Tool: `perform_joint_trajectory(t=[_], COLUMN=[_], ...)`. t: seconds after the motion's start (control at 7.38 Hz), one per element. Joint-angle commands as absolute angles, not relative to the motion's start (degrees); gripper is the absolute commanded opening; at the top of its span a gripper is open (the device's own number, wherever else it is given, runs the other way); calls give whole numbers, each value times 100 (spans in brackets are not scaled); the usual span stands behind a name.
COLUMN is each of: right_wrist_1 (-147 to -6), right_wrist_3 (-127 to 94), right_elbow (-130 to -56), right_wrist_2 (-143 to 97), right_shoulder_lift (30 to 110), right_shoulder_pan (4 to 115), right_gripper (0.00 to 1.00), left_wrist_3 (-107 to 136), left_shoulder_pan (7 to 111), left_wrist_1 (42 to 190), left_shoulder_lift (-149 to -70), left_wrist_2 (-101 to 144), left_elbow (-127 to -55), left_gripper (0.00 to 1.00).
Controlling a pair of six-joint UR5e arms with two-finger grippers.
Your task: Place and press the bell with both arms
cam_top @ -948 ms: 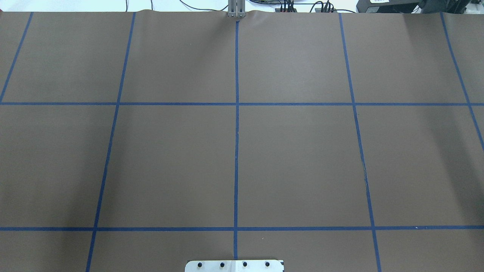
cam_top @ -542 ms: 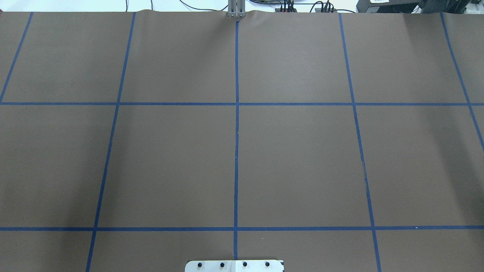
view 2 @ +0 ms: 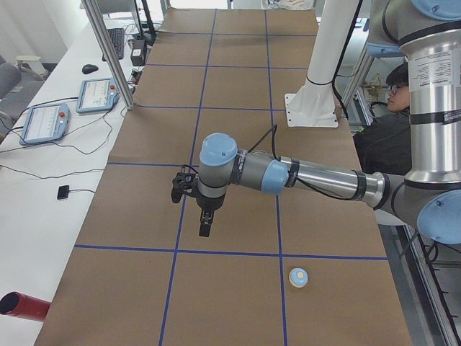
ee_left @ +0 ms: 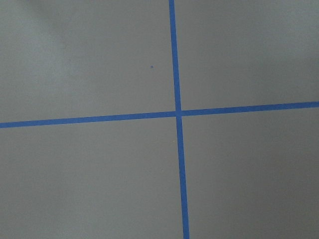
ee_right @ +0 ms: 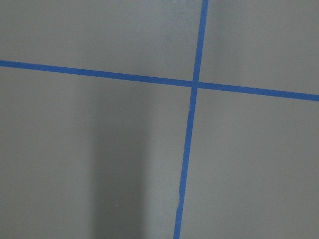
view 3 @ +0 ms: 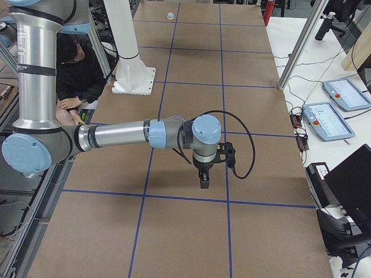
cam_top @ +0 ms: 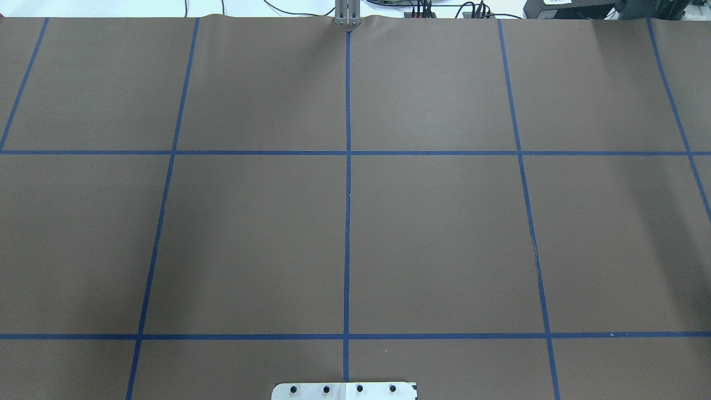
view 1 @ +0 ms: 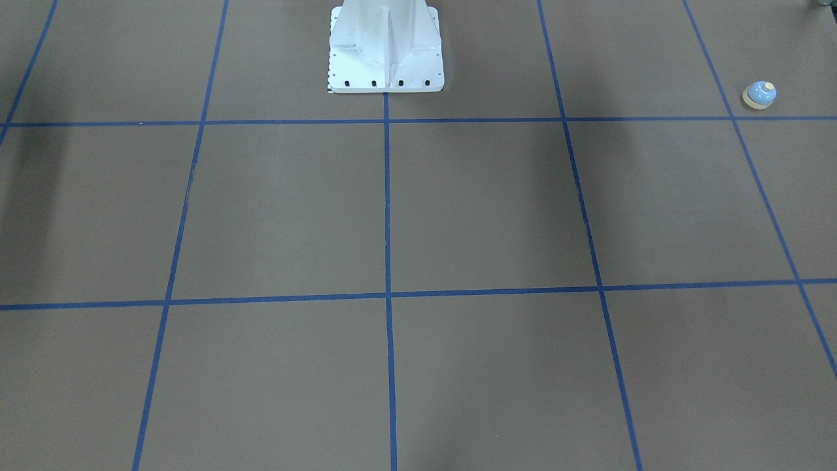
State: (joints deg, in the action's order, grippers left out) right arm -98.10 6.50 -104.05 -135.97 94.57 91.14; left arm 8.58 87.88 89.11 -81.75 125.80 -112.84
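The light-blue bell (view 1: 759,95) with its cream rim stands upright on the brown table cover, near the table's end on my left side. It also shows in the exterior left view (view 2: 299,277) and, far off, in the exterior right view (view 3: 170,15). My left gripper (view 2: 205,231) hangs pointing down above the table, well apart from the bell. My right gripper (view 3: 204,183) hangs pointing down over the other half. Both show only in side views, so I cannot tell whether they are open or shut. The wrist views show only tape lines.
The white pedestal (view 1: 386,52) is bolted at the table's robot side. Blue tape lines (cam_top: 348,222) divide the brown cover into a grid. A red cylinder (view 2: 21,306) and teach pendants (view 2: 47,122) lie on the side bench. A person (view 3: 75,69) sits behind the robot.
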Motion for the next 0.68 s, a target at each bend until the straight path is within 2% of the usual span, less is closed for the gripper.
perform_joint_trajectory(t=[0.0,0.27,0.54], right_wrist_1=[-9817,-9826,-9826], right_wrist_3=[650,650,650], right_elbow=[-10424,-10450,-10468], right_wrist_2=[-13588,-13570,-13588], right_shoulder_lift=[9440,9352,9343], right_shoulder_pan=[9106,9036,9018], right_gripper=[100,100,100], left_wrist_3=[1671,3934,6473], left_shoulder_pan=[8275,7055,5904], left_wrist_1=[7528,6928,6917], left_shoulder_lift=[-8235,-8227,-8070], left_wrist_2=[11843,11078,10393], left_elbow=[-12528,-13251,-13368], left_gripper=[100,100,100])
